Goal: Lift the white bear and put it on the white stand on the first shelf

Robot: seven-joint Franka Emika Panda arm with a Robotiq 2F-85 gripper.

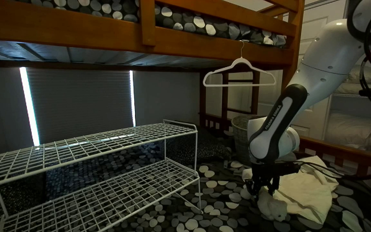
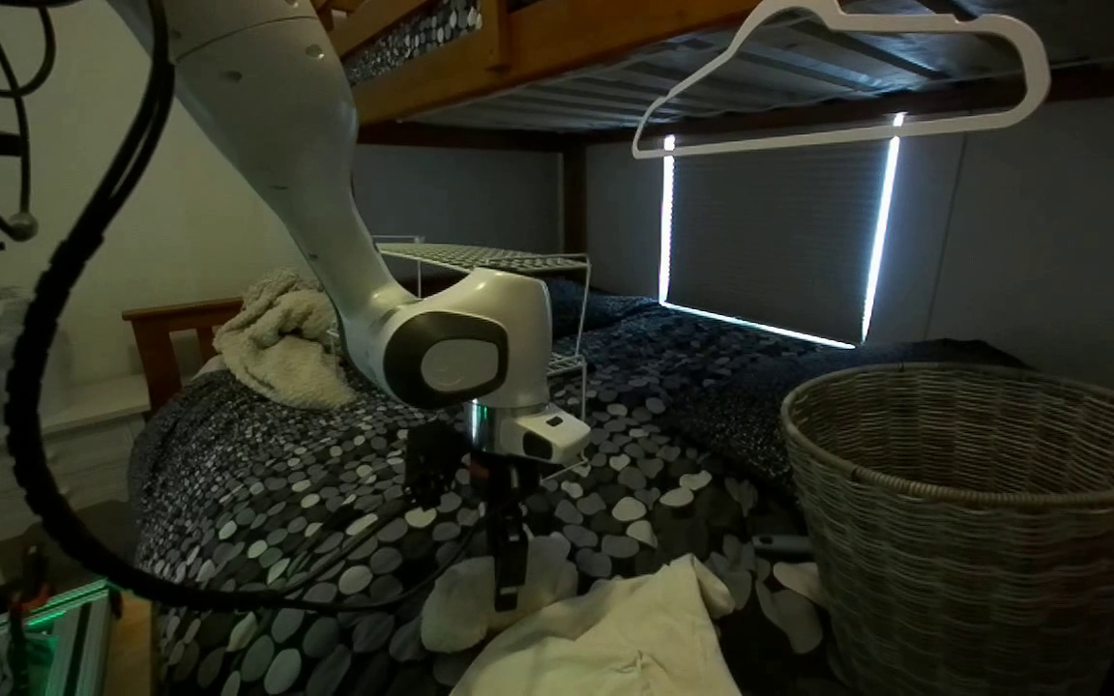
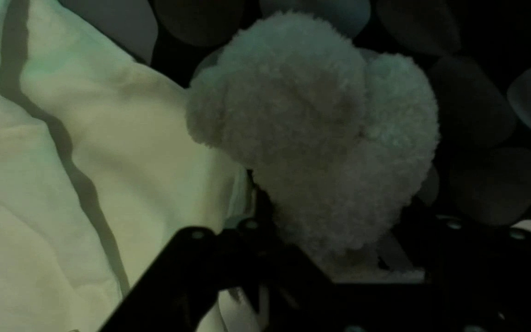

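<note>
The white bear (image 1: 271, 206) is a small fluffy plush lying on the spotted bedding. It also shows in an exterior view (image 2: 460, 604), partly behind a finger, and from above in the wrist view (image 3: 307, 110). My gripper (image 1: 263, 193) points down over the bear, also in the wrist view (image 3: 339, 212). Its fingers stand apart, one on each side of the bear's body; a small gap shows beside one finger. A white two-tier wire rack (image 1: 95, 149) stands on the bed; it also shows in an exterior view (image 2: 509, 256). No separate stand shows on its lower shelf (image 1: 101, 199).
A cream cloth (image 1: 308, 190) lies against the bear's side, also in the wrist view (image 3: 145, 152). A wicker basket (image 2: 992, 561) stands near the gripper. A white hanger (image 1: 240, 85) hangs from the upper bunk's wooden rail (image 1: 204, 43), above the bed.
</note>
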